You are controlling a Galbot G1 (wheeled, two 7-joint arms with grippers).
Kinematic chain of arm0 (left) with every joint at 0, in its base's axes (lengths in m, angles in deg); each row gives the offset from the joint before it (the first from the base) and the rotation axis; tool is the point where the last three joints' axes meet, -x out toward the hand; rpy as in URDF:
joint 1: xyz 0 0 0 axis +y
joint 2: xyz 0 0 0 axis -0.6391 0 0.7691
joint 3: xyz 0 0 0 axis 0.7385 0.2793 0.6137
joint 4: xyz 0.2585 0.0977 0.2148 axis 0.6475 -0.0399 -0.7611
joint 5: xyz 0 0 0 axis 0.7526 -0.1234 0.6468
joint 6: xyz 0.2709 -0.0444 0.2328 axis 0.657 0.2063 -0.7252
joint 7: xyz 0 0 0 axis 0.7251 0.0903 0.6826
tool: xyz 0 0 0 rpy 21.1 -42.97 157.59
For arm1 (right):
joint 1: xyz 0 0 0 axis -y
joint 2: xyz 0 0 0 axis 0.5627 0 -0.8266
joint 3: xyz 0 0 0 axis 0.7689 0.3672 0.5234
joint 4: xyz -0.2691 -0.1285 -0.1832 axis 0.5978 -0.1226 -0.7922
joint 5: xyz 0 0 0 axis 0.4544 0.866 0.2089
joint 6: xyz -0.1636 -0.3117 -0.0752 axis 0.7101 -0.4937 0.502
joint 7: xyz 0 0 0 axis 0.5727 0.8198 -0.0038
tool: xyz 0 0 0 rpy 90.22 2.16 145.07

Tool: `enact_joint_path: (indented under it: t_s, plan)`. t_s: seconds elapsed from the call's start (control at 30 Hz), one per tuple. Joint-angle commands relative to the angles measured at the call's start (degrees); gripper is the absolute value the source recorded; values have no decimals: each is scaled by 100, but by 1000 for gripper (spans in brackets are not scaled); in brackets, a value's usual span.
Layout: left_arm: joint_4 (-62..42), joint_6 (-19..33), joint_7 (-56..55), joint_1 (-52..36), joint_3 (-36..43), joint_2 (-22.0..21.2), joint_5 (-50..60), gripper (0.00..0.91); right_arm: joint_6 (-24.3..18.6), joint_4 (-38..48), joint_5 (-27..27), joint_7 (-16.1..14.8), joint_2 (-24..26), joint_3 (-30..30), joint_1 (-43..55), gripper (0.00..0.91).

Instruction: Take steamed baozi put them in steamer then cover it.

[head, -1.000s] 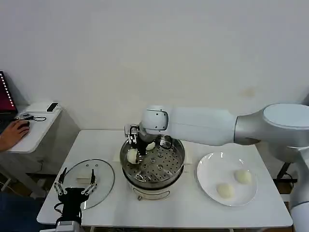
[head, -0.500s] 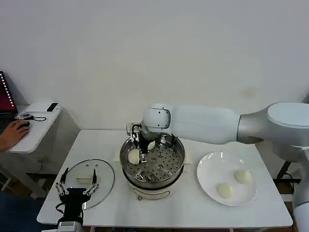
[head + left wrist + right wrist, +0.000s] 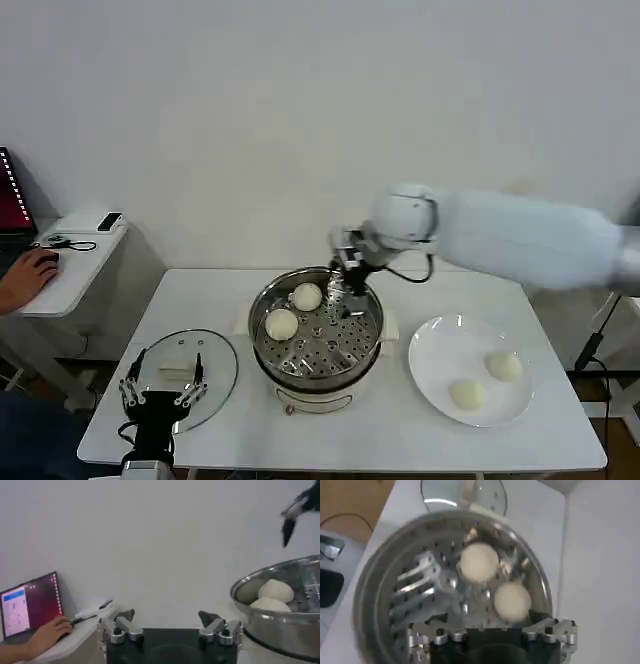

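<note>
The steel steamer [image 3: 300, 390] stands mid-table with two steamed baozi [image 3: 307, 296] [image 3: 282, 324] on its perforated tray. Two more baozi [image 3: 503, 365] [image 3: 466, 393] lie on the white plate [image 3: 430, 345] to the right. My right gripper [image 3: 347, 285] hangs open and empty above the steamer's far right rim. The right wrist view looks down past that gripper [image 3: 488, 615] at the steamer [image 3: 370, 580] and its two baozi [image 3: 479, 562] [image 3: 511, 599]. The glass cover [image 3: 215, 385] lies flat at the front left. My left gripper [image 3: 160, 390] [image 3: 166, 616] waits open over its near edge.
A side table [image 3: 70, 270] at the left holds a laptop [image 3: 30, 605] and a person's hand [image 3: 30, 270]. The steamer [image 3: 280, 610] rises close to the left gripper's side. A white wall stands behind the table.
My right gripper has left the left side of the steamer tray, risen and swung to the far right rim, leaving a baozi behind on the tray. The left arm has not moved.
</note>
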Motion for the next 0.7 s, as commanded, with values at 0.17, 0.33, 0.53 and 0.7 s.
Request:
enact_joint_path:
  t_s: [0.17,0.33,0.53,0.7]
  plan:
    - [-49,9,1,55,77,-17,26,907,-899,-848,1802,-520,2383,207,-109,907]
    - [-47,22,-1,135,85,-25,58,907,-1203,-971,2431,-522,3010,-61,-768,907]
    - [-66,24,9,164,118,-48,117,907,-1522,-1009,2908,-543,3520,-906,-2186,907]
    - [-44,43,1,240,129,-75,168,907,-1635,-864,3273,-408,3611,-1977,-3567,907]
